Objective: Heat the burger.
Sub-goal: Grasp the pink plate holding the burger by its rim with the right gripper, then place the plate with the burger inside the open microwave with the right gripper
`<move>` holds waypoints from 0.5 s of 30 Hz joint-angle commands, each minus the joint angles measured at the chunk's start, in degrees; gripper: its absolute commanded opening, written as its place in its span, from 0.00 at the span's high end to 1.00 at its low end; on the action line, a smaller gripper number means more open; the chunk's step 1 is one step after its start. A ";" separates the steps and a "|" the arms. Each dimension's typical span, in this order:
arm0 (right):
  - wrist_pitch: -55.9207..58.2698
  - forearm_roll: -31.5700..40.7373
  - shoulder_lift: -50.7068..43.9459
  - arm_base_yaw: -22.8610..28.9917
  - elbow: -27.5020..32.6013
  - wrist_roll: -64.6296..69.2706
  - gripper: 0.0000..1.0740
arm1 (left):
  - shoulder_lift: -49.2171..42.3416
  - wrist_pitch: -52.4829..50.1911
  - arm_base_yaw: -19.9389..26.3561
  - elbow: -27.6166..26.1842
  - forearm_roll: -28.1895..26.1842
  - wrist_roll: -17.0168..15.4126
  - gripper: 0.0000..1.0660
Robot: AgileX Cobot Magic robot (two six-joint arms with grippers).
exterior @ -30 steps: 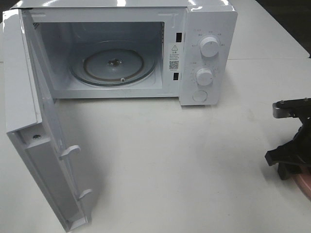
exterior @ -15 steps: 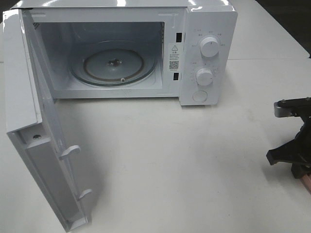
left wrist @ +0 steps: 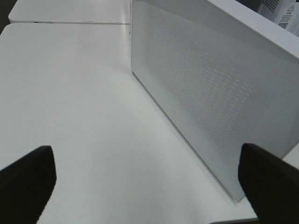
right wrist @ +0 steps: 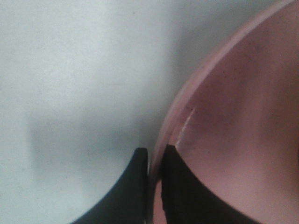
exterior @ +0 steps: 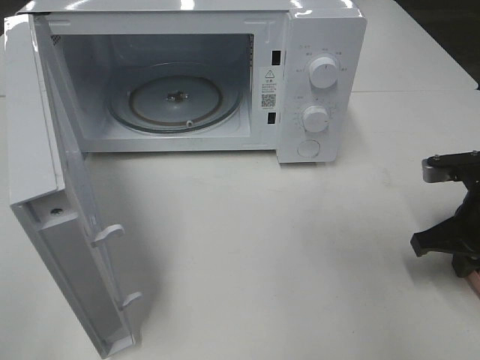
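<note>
The burger is out of view in every frame. My right gripper point(exterior: 456, 251) is at the right edge of the exterior view, low over the table. In the right wrist view its black fingers point(right wrist: 182, 196) are shut on the rim of the flat pink plate point(right wrist: 233, 116), one on each side of the rim. Only a sliver of the plate point(exterior: 475, 282) shows in the exterior view. My left gripper point(left wrist: 145, 184) is open and empty, facing the outer face of the microwave door point(left wrist: 215, 93). It does not show in the exterior view.
The white microwave point(exterior: 319, 34) stands at the back with its door point(exterior: 67, 247) swung wide open to the left. Its glass turntable point(exterior: 176, 101) is bare. Two knobs point(exterior: 324, 72) are on its right panel. The white table point(exterior: 285, 255) spreads in front.
My right gripper has shifted slightly to the right with the pink plate, so less of the plate shows in the exterior view. The microwave has not moved.
</note>
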 commanded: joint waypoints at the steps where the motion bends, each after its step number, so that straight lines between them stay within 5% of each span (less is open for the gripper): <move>1: 2.58 -4.07 -0.23 2.18 0.57 5.61 1.00 | -0.97 0.00 0.00 -0.06 -0.06 -0.23 0.08; 15: 10.66 -16.56 -2.18 10.49 0.57 19.60 1.00 | -0.97 0.00 0.00 -0.06 -0.06 -0.23 0.08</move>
